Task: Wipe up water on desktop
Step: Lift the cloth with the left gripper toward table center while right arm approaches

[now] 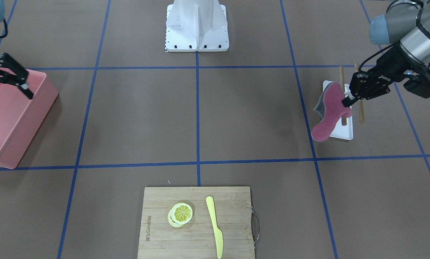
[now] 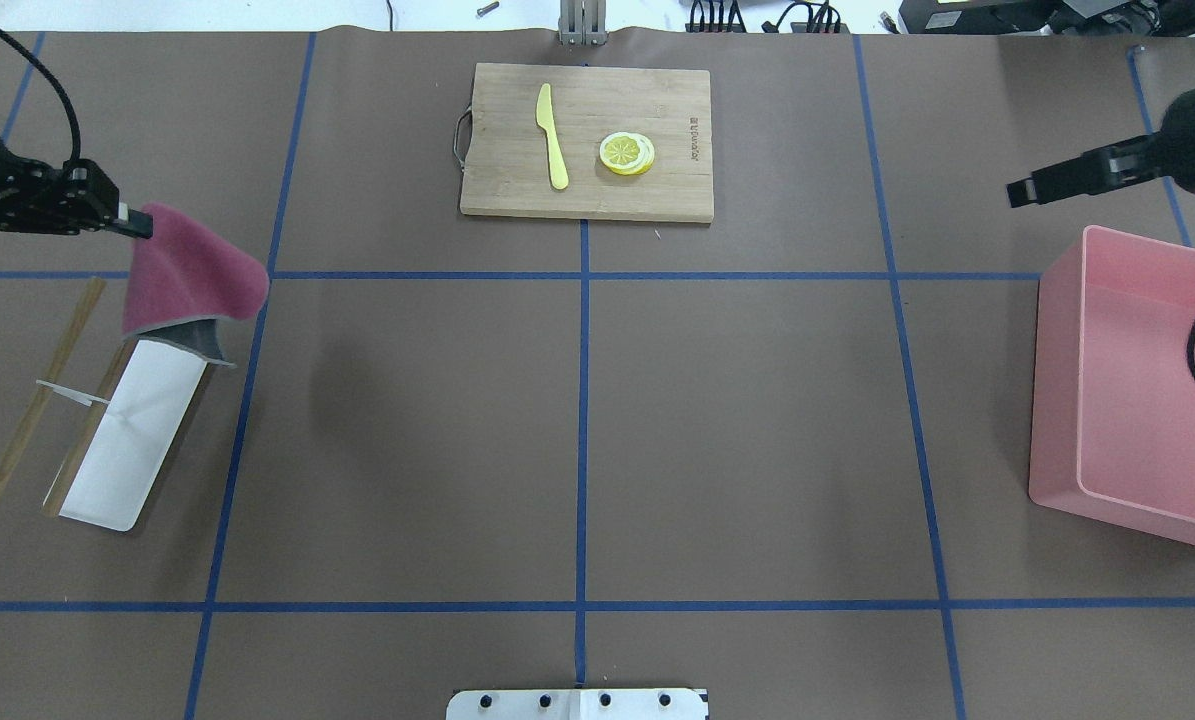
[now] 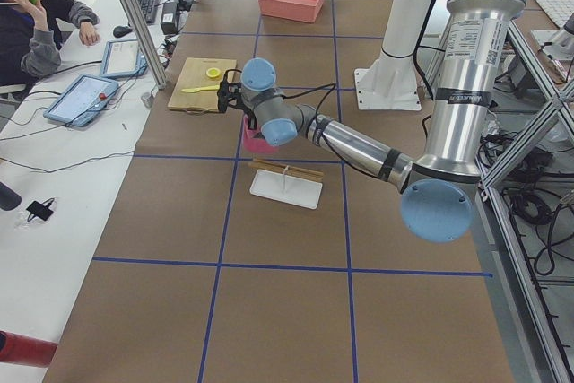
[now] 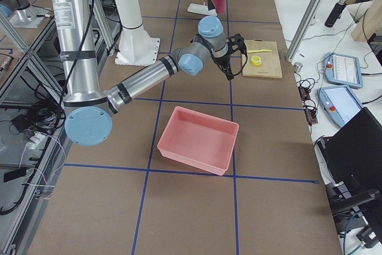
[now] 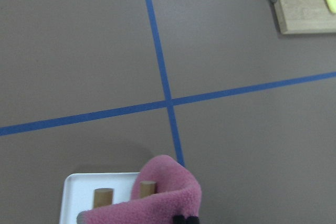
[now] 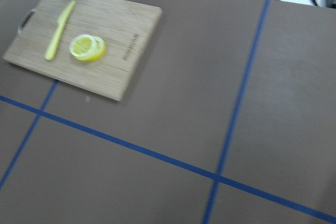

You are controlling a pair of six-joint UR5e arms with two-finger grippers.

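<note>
Pink fleece cloth, evidently soft and light, is draping from the left gripper pinching its edge; right gripper is hovering open, empty.

Desktop: matte brn, flat (blue tape grid).

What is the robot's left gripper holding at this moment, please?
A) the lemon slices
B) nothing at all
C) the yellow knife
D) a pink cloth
D: the left gripper is pinched on one edge of the pink cloth, which hangs from it, lifted over the white tray, while the knife and lemon slices lie on the cutting board.
</note>
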